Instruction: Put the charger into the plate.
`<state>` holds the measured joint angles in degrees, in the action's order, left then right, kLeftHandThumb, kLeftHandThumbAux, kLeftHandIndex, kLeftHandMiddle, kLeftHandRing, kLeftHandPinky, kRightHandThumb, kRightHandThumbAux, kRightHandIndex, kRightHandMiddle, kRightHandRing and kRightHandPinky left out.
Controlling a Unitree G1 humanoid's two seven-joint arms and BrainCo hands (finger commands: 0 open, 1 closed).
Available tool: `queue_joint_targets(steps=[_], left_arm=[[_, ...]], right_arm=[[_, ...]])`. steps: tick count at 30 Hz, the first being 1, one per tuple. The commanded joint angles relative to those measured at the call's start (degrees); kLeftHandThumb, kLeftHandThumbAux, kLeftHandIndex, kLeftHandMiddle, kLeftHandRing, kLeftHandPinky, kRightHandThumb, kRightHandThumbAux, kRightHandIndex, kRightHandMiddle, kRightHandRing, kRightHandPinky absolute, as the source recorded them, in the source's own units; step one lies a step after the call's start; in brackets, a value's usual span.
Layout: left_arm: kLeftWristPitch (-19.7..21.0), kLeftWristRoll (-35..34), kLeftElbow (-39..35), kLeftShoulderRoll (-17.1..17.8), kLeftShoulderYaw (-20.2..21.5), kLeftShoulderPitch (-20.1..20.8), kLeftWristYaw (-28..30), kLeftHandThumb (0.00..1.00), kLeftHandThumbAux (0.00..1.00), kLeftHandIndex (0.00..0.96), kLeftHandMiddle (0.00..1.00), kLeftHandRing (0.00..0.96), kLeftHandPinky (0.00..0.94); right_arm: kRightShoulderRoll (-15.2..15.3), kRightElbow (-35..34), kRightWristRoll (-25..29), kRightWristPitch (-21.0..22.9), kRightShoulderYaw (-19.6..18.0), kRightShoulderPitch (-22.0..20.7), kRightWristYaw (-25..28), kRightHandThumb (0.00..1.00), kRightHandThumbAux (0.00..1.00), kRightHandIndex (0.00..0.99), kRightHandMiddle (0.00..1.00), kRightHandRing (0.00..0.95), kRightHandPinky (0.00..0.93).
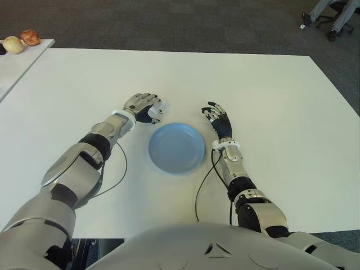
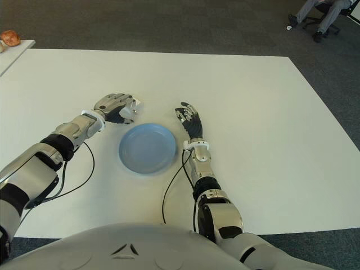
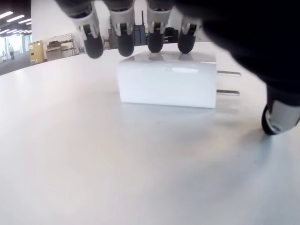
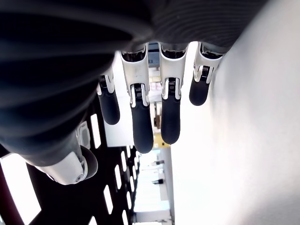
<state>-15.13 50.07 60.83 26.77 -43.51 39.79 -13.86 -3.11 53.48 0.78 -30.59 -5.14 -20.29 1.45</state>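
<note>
So the plate is still empty, nothing in it yet. It's a round, shallow, pale blue dish with a smooth matte look, sitting on the white table right in front of the robot.

The right robot hand shows just right of the plate, fingers loose and spread, holding nothing. Idle as far as I can tell.

The left robot hand is just past the plate's left rim, arched over the charger. It's a glossy white plastic block with rounded edges and two metal prongs sticking out one end, lying flat on the table. The fingertips hang along its top far edge, thumb off to the side, not closed on it yet. I'd say the grasp is just about to happen, so the pickup, the short carry and the drop are all left.

Further off there's some round fruit on a side table.
</note>
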Motion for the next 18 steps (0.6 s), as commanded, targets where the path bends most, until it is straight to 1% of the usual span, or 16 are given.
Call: queue_joint_targets(steps=[1,3,6,7,9,11,18], left_arm=[[0.93,5.08,1.54,2.23,-4.27,-4.24,2.23,0.000,0.486,0.000,0.006,0.000,0.000],[0.99,5.66,1.11,2.91,-4.73,-4.37,2.06,0.000,0.487,0.000,0.006,0.000,0.000],[0.57,5.75,-3.15,6.55,-4.55,-5.96,2.68,0.000,0.486,0.000,0.007,0.000,0.000],[0.46,5.60,-5.93,8.43,-4.12,-7.00,3.28,0.000,0.486,0.000,0.007,0.000,0.000],[0.56,5.50,-9.86,10.94,-3.41,-8.52,4.16,0.000,0.490,0.000,0.007,0.000,0.000],[0.91,5.54,-12.77,12.73,-2.87,-9.70,4.85,0.000,0.496,0.000,0.008,0.000,0.000],[1.04,5.85,-18.66,16.77,-1.23,-12.06,6.48,0.000,0.507,0.000,0.001,0.000,0.000]], right_arm=[[0.19,2.36,0.19,2.52,-0.07,3.04,0.02,0.000,0.639,0.215,0.387,0.306,0.162],[0.16,2.37,0.23,2.52,-0.09,3.06,0.07,0.000,0.639,0.218,0.388,0.308,0.163],[0.15,2.33,0.26,2.55,-0.10,3.11,0.14,0.000,0.635,0.218,0.388,0.307,0.156],[0.19,2.30,0.25,2.55,-0.11,3.13,0.14,0.000,0.633,0.217,0.388,0.306,0.152],[0.23,2.22,0.20,2.52,-0.12,3.17,0.10,0.000,0.627,0.216,0.387,0.304,0.145],[0.28,2.11,0.15,2.49,-0.12,3.21,0.01,0.000,0.623,0.219,0.387,0.302,0.142],[0.38,2.22,0.41,2.63,-0.28,3.09,0.14,0.000,0.625,0.222,0.389,0.307,0.160]])
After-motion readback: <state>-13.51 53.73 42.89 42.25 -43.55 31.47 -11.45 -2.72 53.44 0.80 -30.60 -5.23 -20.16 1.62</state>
